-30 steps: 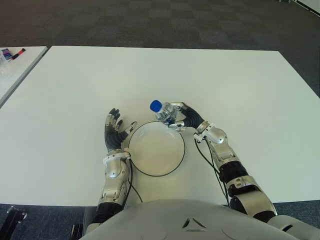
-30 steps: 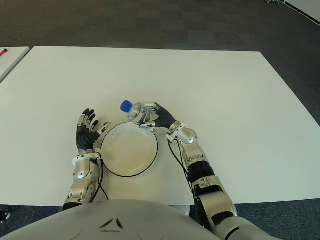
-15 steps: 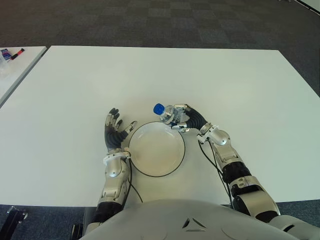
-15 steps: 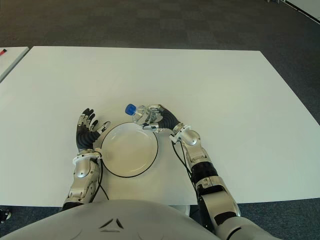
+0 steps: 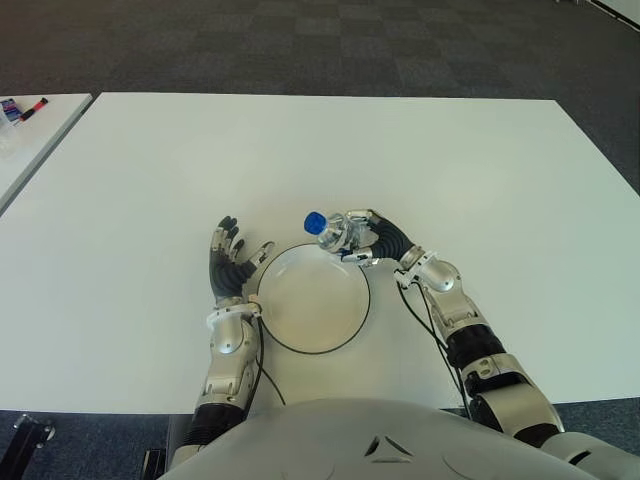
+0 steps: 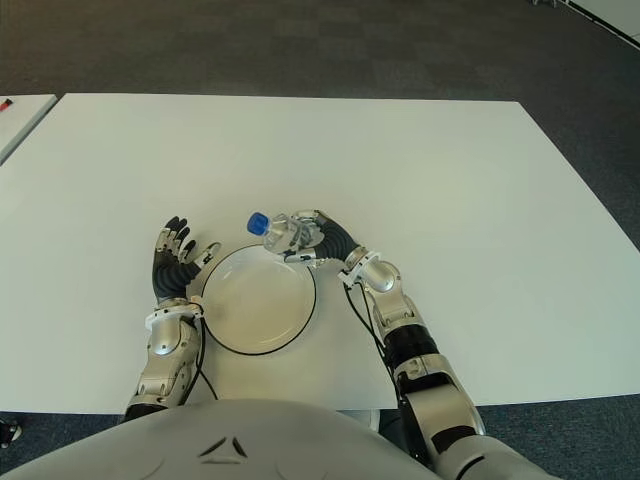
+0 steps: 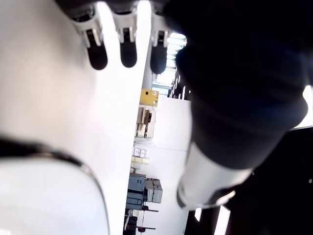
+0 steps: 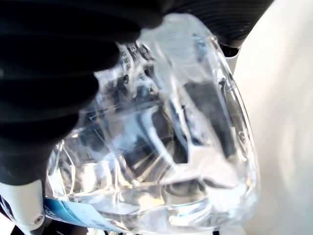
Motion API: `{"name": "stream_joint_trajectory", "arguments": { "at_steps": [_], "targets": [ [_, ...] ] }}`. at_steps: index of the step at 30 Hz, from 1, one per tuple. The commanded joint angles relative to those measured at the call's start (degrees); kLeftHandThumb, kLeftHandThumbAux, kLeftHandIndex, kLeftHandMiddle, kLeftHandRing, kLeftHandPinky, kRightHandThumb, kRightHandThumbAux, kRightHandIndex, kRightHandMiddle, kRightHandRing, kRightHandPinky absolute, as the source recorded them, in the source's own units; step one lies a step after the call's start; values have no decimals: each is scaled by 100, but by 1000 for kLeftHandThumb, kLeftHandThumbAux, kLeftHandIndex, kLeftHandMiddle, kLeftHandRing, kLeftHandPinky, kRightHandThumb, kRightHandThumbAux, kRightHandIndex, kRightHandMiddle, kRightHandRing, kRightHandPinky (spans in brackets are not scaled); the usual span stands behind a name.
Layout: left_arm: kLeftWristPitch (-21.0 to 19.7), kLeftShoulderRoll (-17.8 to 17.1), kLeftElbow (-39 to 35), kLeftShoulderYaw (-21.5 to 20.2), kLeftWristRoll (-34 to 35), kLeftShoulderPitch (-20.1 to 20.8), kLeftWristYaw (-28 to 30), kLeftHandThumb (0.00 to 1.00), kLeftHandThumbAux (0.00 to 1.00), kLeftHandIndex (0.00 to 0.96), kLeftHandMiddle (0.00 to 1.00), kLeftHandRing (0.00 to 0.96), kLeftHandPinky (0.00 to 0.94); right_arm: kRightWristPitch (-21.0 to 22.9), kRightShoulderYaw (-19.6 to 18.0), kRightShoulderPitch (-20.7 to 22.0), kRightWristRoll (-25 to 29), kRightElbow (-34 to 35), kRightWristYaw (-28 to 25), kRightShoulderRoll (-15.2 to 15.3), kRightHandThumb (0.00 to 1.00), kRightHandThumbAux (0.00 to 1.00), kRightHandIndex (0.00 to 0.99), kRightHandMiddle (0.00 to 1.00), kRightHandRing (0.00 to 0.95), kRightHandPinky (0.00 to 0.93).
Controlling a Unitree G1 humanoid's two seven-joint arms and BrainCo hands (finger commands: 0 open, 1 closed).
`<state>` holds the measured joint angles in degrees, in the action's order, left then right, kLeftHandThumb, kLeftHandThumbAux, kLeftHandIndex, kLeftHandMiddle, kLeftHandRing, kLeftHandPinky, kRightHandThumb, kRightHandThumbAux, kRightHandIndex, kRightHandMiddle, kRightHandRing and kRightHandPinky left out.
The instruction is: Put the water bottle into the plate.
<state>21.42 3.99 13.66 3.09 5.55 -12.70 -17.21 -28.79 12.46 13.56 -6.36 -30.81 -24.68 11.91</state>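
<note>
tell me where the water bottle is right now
In the eye views the water bottle is gripped in the right robot hand at the far rim of the plate, blue cap pointing toward the robot's left.

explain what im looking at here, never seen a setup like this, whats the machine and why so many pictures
This is a humanoid robot with two arms and fingered hands, standing at a white table. The two wide pictures come from a stereo camera on its head, looking down, so they show almost the same scene. The two close-ups come from cameras on its wrists.

On the table lies a round white plate with a dark rim. The right hand grips a clear water bottle with a blue cap, tilted over the plate's far edge; the right wrist view shows the bottle from very close, wrapped by dark fingers. The left hand shows just left of the plate, fingers spread, holding nothing. Another table's corner shows at far left.
</note>
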Motion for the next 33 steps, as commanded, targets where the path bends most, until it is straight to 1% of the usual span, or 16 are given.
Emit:
{"name": "stream_joint_trajectory", "arguments": {
  "at_steps": [1, 6, 13, 21, 28, 33],
  "targets": [
    [-174, 449, 155, 24, -53, 47, -42, 0, 943, 141, 137, 109, 130, -37, 153, -80, 50, 79, -229, -50, 953, 657, 385, 504, 529, 843],
    [-186, 448, 157, 25, -55, 54, -42, 0, 944, 133, 132, 108, 131, -60, 160, -76, 92, 97, -318, -50, 953, 657, 386, 504, 531, 846],
    [-178, 453, 164, 27, -79, 61, -70, 0, 941, 134, 133, 108, 134, -306, 200, -70, -71, 67, -167, -63, 954, 657, 386, 504, 528, 844],
    [-112, 456, 225, 18, -58, 83, -52, 0, 950, 139, 137, 109, 133, -266, 225, -35, 61, 45, -308, -88, 954, 657, 386, 504, 528, 846],
    [-51, 465, 310, 6, -46, 122, -45, 0, 960, 139, 138, 111, 133, -269, 239, -6, 70, 51, -347, -103, 953, 657, 386, 503, 530, 848],
    [-14, 471, 387, -1, -34, 165, -31, 0, 964, 136, 135, 110, 134, -64, 306, -65, 130, 372, -463, -131, 954, 657, 386, 503, 529, 849]
  ]
}}
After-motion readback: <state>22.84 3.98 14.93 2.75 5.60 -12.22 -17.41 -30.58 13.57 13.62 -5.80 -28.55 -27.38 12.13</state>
